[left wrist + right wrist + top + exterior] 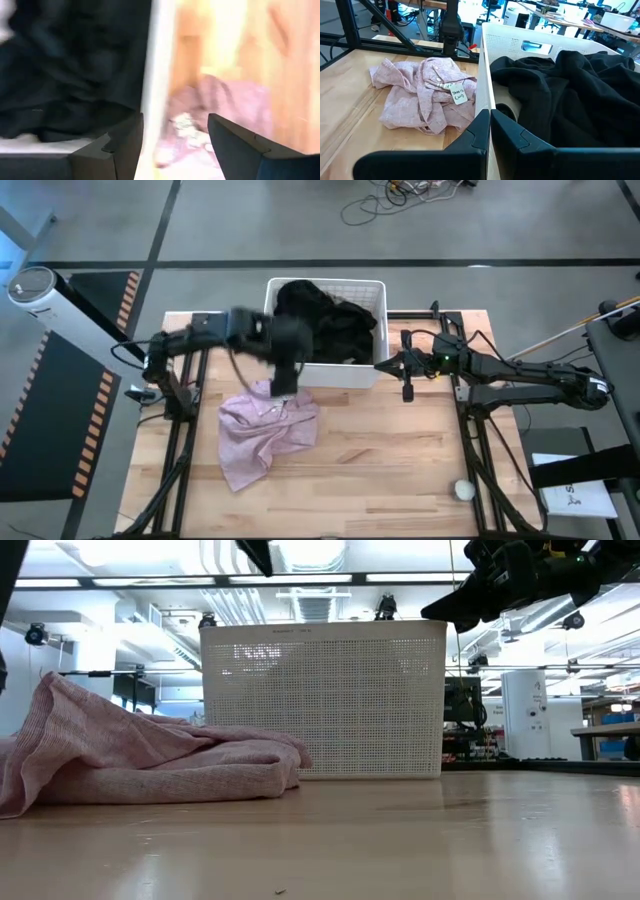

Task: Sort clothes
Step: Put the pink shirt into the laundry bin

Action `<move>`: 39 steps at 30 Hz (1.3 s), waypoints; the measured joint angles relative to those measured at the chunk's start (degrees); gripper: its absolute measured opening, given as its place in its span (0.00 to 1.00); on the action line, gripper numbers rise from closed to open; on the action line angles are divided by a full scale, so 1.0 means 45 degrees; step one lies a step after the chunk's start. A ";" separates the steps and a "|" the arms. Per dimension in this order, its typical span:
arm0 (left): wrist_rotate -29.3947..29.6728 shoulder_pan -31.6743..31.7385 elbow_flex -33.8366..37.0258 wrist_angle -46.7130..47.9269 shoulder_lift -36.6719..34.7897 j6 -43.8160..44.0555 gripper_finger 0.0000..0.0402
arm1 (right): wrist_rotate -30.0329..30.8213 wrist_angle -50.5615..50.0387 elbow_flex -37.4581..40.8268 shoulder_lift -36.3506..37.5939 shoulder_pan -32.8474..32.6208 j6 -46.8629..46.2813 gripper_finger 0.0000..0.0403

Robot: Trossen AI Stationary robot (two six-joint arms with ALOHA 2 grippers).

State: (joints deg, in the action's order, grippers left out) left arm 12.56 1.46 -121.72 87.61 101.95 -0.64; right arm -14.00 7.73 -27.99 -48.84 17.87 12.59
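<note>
Desk (pixel 400 450) – wooden, carries white basket (pixel 372 292) at far edge. Dark clothes (pixel 325 320) heaped inside basket. Pink shirt (pixel 265 430) crumpled on desk just in front of basket, toward left side. Left gripper (pixel 285 385) nearer – above basket's front wall over shirt's far edge, fingers spread, empty. Right gripper (pixel 407 367) beside basket's right wall, fingers pressed together.

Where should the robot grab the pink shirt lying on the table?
Probably from straight above, on the raised bunched folds of the pink shirt near the basket. There the cloth humps up off the table, so a claw can pinch a ridge; its outer edges lie flat. The open left claw is nearest it.
</note>
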 joint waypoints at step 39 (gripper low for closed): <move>-0.1145 -0.3144 1.7686 -1.3403 -0.2999 0.7571 0.84 | -0.0005 0.0153 0.0010 0.0000 0.0000 0.0106 0.00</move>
State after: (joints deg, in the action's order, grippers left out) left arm 7.41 -12.69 -42.13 27.30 88.45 33.43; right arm -14.02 8.42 -27.94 -48.84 17.87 13.07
